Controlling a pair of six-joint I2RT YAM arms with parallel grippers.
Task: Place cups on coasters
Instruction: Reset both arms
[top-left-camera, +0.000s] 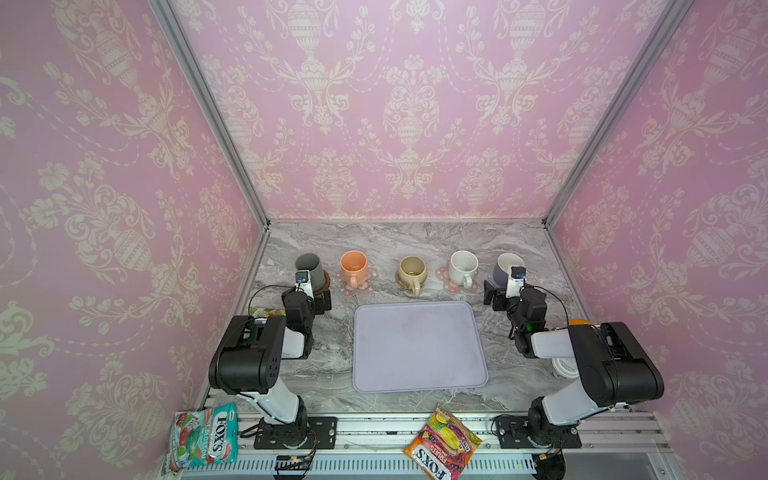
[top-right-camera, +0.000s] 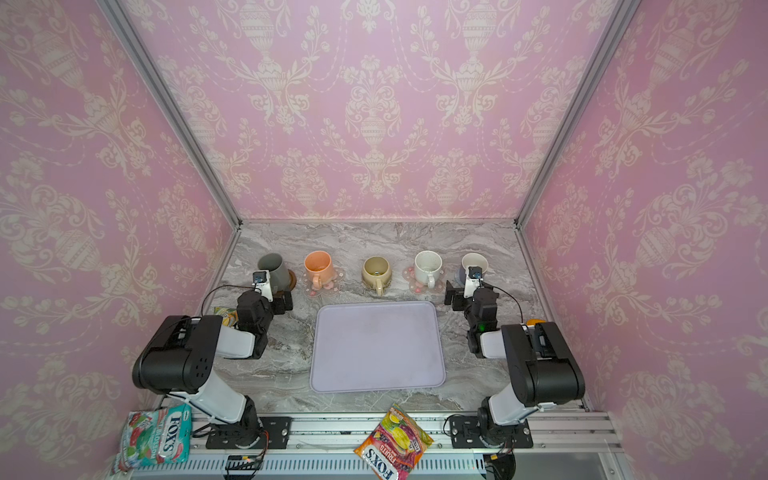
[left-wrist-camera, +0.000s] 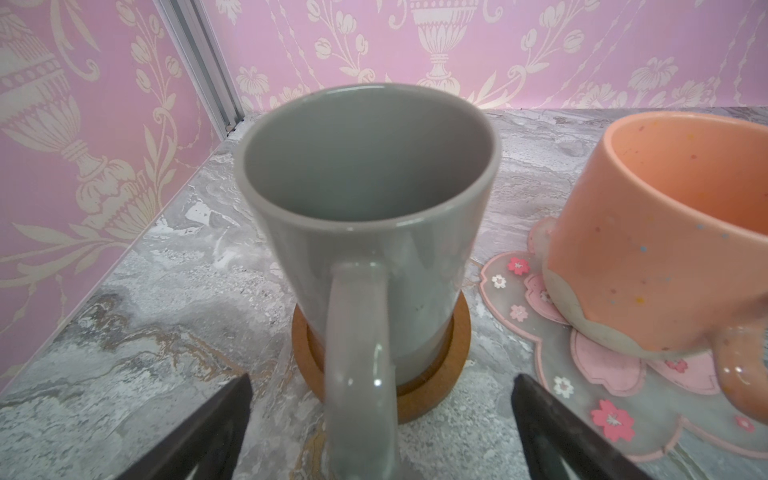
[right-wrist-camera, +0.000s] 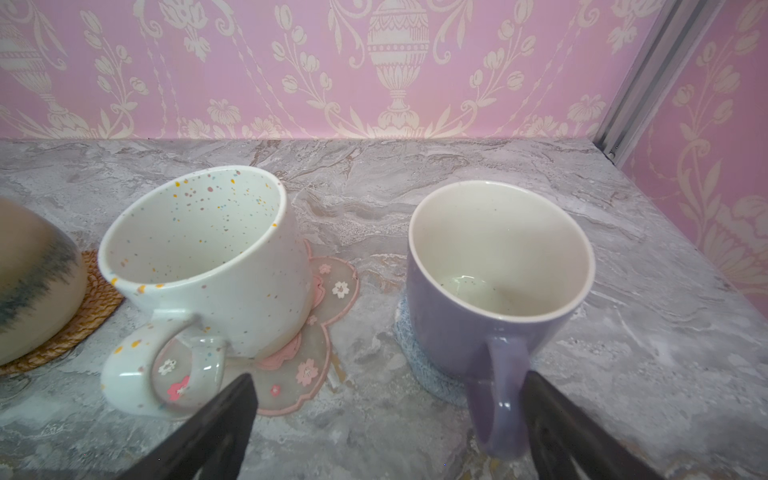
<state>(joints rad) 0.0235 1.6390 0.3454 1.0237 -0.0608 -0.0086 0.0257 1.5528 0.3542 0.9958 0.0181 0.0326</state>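
At row ends, left fingers (left-wrist-camera: 216, 432), right fingers (right-wrist-camera: 220, 424) apart, flanking grey mug (left-wrist-camera: 415, 257), lavender mug (right-wrist-camera: 449, 316) handles

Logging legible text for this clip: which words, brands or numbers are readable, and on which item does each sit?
"FOX'S": green-and-pink candy bag, large white letters.
"BLOSSOM": same bag, beside the brand; the word before it is too blurred to read.
"FOX'S": orange-and-yellow candy bag, seen upside down.
"FRUITS": same bag, next to the brand.
Small yellow-green packet, partly hidden: print too small to read.
Nothing else shows readable text.
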